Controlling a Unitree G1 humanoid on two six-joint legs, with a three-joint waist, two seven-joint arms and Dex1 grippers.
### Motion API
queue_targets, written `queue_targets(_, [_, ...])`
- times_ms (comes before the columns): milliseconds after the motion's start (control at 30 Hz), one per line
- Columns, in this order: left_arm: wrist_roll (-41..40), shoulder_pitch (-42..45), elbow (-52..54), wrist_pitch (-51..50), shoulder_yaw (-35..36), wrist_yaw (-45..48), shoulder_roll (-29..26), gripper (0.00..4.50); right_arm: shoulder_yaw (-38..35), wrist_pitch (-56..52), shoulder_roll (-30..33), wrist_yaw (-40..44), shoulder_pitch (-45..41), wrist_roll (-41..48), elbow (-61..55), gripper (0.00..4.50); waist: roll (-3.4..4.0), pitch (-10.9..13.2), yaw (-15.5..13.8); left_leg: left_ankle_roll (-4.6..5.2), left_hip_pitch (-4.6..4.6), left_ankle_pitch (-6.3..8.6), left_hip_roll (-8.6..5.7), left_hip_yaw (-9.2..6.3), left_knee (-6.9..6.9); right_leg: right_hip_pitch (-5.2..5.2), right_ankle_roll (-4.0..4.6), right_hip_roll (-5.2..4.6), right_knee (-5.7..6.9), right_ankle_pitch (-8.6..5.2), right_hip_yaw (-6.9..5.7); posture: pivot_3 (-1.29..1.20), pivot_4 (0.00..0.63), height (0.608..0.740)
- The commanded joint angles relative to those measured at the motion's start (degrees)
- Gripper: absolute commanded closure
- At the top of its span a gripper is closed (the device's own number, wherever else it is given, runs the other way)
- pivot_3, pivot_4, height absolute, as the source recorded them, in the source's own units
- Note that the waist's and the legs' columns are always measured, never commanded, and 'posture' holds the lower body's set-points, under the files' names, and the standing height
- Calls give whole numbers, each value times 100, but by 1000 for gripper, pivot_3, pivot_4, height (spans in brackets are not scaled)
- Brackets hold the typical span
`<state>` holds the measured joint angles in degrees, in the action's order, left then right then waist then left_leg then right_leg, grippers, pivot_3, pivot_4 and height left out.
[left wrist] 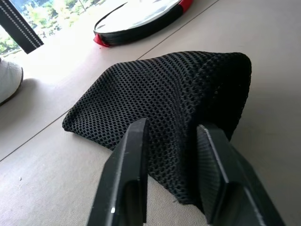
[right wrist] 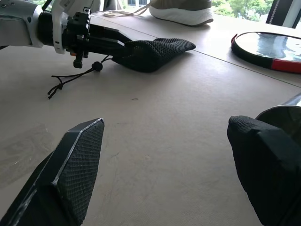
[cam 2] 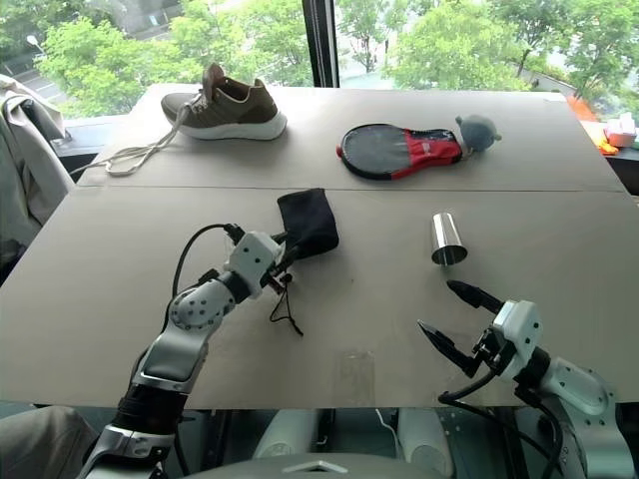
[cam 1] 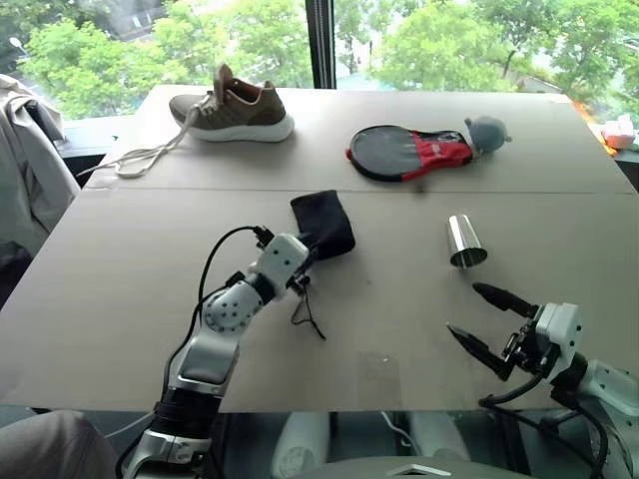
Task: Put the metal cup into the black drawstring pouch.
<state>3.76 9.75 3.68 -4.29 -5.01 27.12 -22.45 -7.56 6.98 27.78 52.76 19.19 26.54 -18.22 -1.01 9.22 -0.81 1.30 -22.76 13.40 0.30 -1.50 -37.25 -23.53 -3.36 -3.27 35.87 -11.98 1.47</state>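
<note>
Right gripper [cam 1: 477, 317]: spread wide, empty, just this side of the cup.
Cup [cam 1: 464, 241]: on its side, well right of the pouch; likely stiff, slick, light — take it across the wall.
Left gripper [cam 2: 283, 257]: closing on the pouch's near edge.
Pouch [cam 1: 324, 222]: limp mesh lying flat; mouth needs holding open.

We see the pouch [left wrist: 164, 108] as black open-mesh cloth, soft and matt, with a thin cord [right wrist: 70, 80] beside it. The cup [cam 1: 464, 241] is polished metal, mirror-bright. The table [cam 1: 399, 329] looks smooth, matt and beige. Our right gripper's fingers [right wrist: 70, 174] are black with a fine dimpled texture; the left gripper's fingers [left wrist: 127, 179] are finely textured, slightly glossy black. The shoe [cam 1: 235, 108] is brown cloth on a white sole.
</note>
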Motion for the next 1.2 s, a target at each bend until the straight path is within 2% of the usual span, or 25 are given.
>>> queue_targets(33, [-89,124,39,-107,76,-61,48,4476,-89,84,48,-35,-59,6,-97,250,0,0,3,0,0,0,0,0,0,0,0,0,0,0,0,0,150,740])
queue_targets(100, [-105,138,34,-119,64,-51,52,4476,-113,47,79,-131,-102,-113,-55,250,0,0,3,0,0,0,-1,0,0,0,0,0,1,0,0,0,150,740])
queue_targets(200, [-219,210,199,-260,49,9,101,4476,-191,222,137,-525,-273,-738,174,250,-1,-1,2,0,0,0,-4,1,-1,0,18,0,1,11,1,0,150,740])
queue_targets(367, [-459,436,625,-765,48,-13,325,4476,-466,65,58,-1679,-807,-1550,578,250,-1,0,-5,-1,-2,-1,-14,1,-6,0,17,0,3,12,1,0,150,740])
queue_targets(500, [-819,661,931,-1574,172,-116,606,4476,-500,-369,-1,-2226,-1203,-1756,686,250,-1,-1,3,-1,-2,-1,-16,-3,-6,1,11,2,4,18,0,0,150,740])
queue_targets(633, [-1741,1030,1214,-2915,687,-378,1093,4476,-282,-549,-84,-2390,-1523,-1889,941,250,-2,0,14,-1,-3,-1,-16,-3,-6,2,-1,4,4,26,2,0,150,740])
queue_targets(767, [-2057,1355,1316,-3527,817,-365,1025,4476,-179,-952,-226,-2701,-1987,-2021,1274,250,-1,0,25,0,-1,-1,-15,-6,-8,2,-1,12,6,26,1,0,150,740])
queue_targets(900, [-2136,1393,1325,-3697,781,-348,868,4476,-64,-1232,-383,-2692,-2140,-1885,1384,250,-1,0,28,-1,-3,-1,-16,-7,-7,2,0,12,5,27,3,0,150,740])
queue_targets(1000, [-2184,1366,1328,-3765,774,-380,793,4500,-68,-1382,-450,-2735,-2097,-1840,1320,1097,-1,0,19,-1,-4,-1,-16,-11,-4,2,1,13,5,27,2,0,150,740])
queue_targets(1067, [-2207,1368,1340,-3783,771,-365,746,4500,-104,-1448,-463,-2778,-2042,-1830,1264,1909,-1,0,10,-1,-5,-1,-16,-10,-4,2,1,12,4,28,3,0,150,740])
queue_targets(1133, [-2233,1399,1319,-3808,784,-382,733,4500,-124,-1416,-450,-2778,-1997,-1841,1233,2927,-1,0,15,-1,-6,-2,-18,-8,-7,2,2,12,3,27,6,0,150,740])
queue_targets(1200, [-2240,1435,1276,-3815,771,-413,740,4500,-136,-1410,-444,-2774,-1979,-1820,1197,3680,-1,0,21,-1,-4,-2,-18,-7,-8,2,6,12,4,25,7,0,150,740])
